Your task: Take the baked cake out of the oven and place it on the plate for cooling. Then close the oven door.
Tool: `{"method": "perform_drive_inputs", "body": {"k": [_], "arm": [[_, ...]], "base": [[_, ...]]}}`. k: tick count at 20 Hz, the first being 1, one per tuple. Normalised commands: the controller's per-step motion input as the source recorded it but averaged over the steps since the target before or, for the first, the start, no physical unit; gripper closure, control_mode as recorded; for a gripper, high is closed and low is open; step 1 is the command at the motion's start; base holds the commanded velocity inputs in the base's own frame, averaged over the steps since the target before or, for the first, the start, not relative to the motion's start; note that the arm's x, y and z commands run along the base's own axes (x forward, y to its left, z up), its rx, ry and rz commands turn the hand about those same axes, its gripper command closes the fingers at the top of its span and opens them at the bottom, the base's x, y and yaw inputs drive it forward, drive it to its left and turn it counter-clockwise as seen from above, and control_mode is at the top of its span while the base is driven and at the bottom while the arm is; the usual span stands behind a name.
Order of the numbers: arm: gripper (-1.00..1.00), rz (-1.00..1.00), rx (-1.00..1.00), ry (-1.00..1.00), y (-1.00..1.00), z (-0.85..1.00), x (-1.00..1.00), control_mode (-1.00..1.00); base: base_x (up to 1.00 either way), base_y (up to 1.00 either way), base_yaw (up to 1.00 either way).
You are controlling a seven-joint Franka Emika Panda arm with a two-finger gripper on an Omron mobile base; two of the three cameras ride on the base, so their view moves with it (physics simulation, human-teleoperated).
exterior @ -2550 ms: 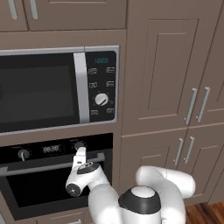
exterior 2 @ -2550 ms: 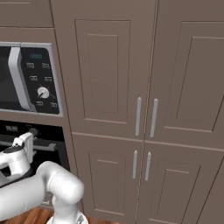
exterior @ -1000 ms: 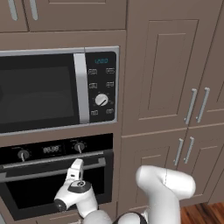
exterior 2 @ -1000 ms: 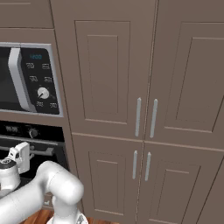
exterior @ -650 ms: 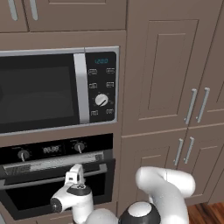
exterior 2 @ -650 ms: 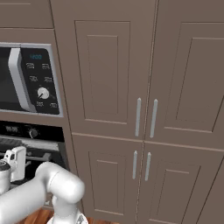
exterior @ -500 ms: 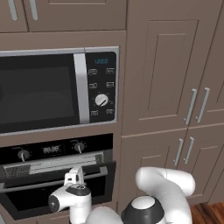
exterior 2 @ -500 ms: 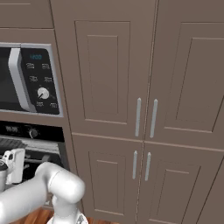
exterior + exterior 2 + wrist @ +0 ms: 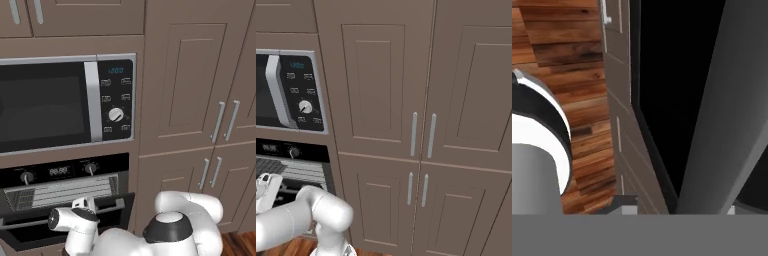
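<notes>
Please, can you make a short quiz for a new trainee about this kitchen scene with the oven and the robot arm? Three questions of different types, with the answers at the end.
1. True or false: the oven door is fully shut against the oven.
2. Multiple choice: what sits directly above the oven? A) a sink B) the microwave C) a window
3. Fill in: in the left base view, the hand is at the ______ edge of the oven door.

Key:
1. False. The door is tilted partly open, and the grey rack shows above it.
2. B
3. top
</notes>
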Motion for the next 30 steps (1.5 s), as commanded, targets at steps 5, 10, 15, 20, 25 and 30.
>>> {"method": "perform_drive_inputs", "body": {"k": [5,10,15,20,25,30], "arm": [[1.00,-0.08,-0.12,0.32,0.36,-0.64,-0.70,-1.00],[1.00,-0.06,-0.09,0.24,0.35,-0.63,-0.72,-1.00],[1.00,-0.04,-0.05,0.23,0.34,-0.55,-0.75,-1.00],[-1.00,-0.05,-0.02,0.25,0.38,-0.44,-0.67,-1.00],[-1.00,-0.04,-0.05,0.10,0.19,0.14,-0.38,-1.00],[-1.00,-0.07,-0.06,0.04,0.01,0.37,-0.63,-1.00]], "base": [[0.00,0.00,0.00],[0.00,0.00,0.00],[0.00,0.00,0.00],[0.00,0.00,0.00],[0.00,0.00,0.00],[0.00,0.00,0.00]]}}
